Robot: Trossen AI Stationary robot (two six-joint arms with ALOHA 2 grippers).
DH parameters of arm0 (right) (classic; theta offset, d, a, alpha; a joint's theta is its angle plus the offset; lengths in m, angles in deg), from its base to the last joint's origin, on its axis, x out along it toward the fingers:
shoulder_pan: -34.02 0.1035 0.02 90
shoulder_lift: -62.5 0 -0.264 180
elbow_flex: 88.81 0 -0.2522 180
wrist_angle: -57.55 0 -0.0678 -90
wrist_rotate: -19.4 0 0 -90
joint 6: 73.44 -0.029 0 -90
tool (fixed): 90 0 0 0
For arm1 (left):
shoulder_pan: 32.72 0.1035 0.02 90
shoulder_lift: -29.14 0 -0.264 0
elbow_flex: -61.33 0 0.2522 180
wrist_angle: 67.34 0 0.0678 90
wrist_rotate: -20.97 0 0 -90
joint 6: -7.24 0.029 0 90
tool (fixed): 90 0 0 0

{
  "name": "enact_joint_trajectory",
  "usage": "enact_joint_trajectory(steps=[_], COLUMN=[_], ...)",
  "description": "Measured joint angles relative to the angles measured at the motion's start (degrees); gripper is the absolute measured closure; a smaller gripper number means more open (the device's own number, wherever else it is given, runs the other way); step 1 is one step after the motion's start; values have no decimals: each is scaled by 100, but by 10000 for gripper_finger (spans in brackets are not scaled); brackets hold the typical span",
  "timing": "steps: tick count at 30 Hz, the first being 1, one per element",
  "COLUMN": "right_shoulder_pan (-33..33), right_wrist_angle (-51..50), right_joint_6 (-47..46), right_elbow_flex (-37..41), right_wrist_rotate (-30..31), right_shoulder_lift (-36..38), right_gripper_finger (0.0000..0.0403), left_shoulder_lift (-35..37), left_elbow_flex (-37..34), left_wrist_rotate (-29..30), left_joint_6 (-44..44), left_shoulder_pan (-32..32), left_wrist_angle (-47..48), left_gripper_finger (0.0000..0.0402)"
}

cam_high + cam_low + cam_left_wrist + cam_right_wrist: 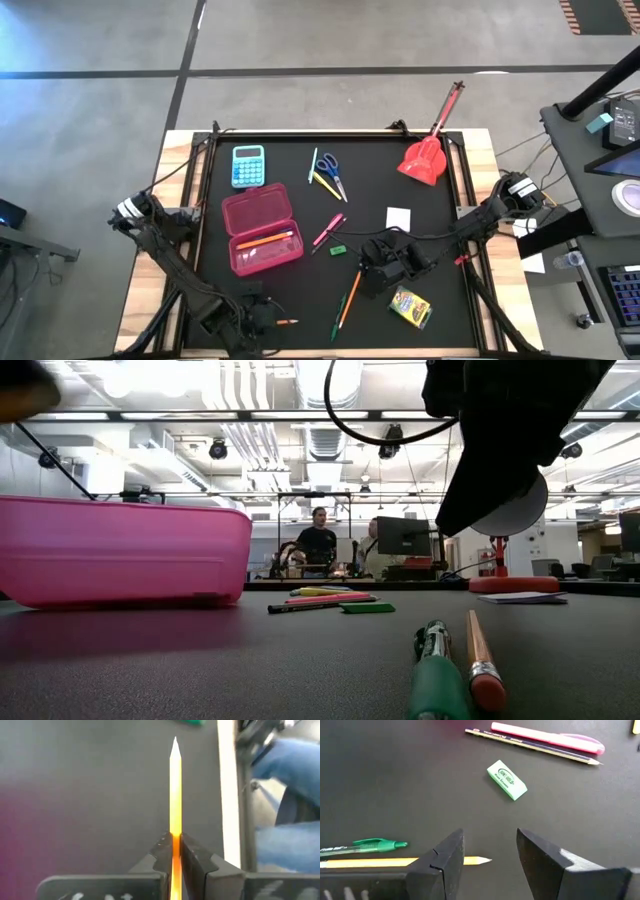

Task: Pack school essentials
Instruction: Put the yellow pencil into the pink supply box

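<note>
My left gripper (272,322) hangs near the table's near edge, in front of the open pink pencil case (262,230), and is shut on an orange pencil (175,785). My right gripper (490,840) stands open above the mat. Its fingers are over the sharpened end of a second orange pencil (395,862), which lies flat beside a green pen (370,845). A green eraser (506,780), a pink pen (545,737) and a thin dark pencil lie farther off. Blue-handled scissors (328,170) and a crayon box (410,307) lie on the mat. My left gripper pinches the orange pencil's shaft (175,842) between its two fingers. The pencil runs along the fingers and sticks out past their tips, sharpened point (175,747) leading. It looks lifted clear of the mat; the rear end is hidden by the gripper.
The pink case holds one orange pencil. A blue calculator (248,165) lies behind it, a white note (398,217) at mid-right and a red long-handled scoop (430,150) at the far right. People stand in the room beyond the table (318,545).
</note>
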Motion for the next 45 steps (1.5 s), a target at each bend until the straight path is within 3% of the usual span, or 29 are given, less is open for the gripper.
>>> enact_joint_trajectory(steps=[11,17,20,25,29,37,45], right_shoulder_pan=[5,13,13,13,13,13,-13], right_wrist_angle=[-33,-209,-333,-350,-348,-343,-347], right_joint_6=[184,213,225,287,332,441,721], right_elbow_flex=[0,0,0,0,0,0,0], right_wrist_rotate=[-367,-448,-448,-448,-448,-427,-424], right_shoulder_lift=[0,0,0,0,0,0,0], right_gripper_finger=[232,232,232,232,232,232,232], left_shoulder_lift=[672,1549,1964,2278,2271,2259,2258], left_elbow_flex=[495,416,201,-657,-1338,-2412,-2681], left_wrist_rotate=[202,1105,1487,1556,1377,214,-46], left_joint_6=[1463,1571,1563,1519,1454,1349,1364], left_shoulder_pan=[665,1201,1526,2157,2607,2800,2816], left_wrist_angle=[442,1593,1928,1835,1565,181,-346], left_gripper_finger=[395,395,395,395,395,395,393])
